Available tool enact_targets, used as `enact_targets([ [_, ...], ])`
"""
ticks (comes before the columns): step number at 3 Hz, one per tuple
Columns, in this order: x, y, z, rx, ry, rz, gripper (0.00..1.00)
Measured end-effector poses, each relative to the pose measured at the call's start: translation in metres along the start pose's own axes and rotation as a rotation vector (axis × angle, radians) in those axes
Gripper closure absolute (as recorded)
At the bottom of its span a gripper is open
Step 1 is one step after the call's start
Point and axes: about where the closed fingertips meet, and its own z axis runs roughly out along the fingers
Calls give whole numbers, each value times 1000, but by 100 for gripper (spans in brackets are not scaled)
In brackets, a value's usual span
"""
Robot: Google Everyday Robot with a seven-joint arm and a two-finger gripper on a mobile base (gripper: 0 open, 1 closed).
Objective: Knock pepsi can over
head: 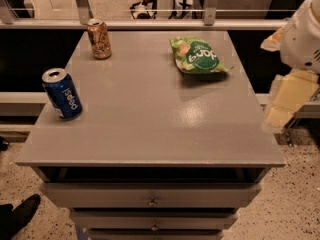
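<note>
The pepsi can (61,94), blue with white lettering and a silver top, stands upright near the left edge of the grey cabinet top (150,119). My gripper (286,98), pale yellow below a white arm, hangs off the right edge of the cabinet. It is far to the right of the can and touches nothing.
A brown-orange can (99,39) stands upright at the back left. A green chip bag (197,55) lies at the back right. A metal rail (150,23) runs behind the cabinet. Drawers (150,196) are below the top, and a dark shoe (20,213) is on the floor at lower left.
</note>
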Motion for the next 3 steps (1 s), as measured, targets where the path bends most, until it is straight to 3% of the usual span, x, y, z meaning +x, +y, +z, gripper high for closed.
enact_targets([
  [1,-78,-6,46,-22,-200,-43,0],
  [2,-138,-16,70,-29,-348,-69,0],
  [3,-138,-16,70,-29,-348,-69,0],
])
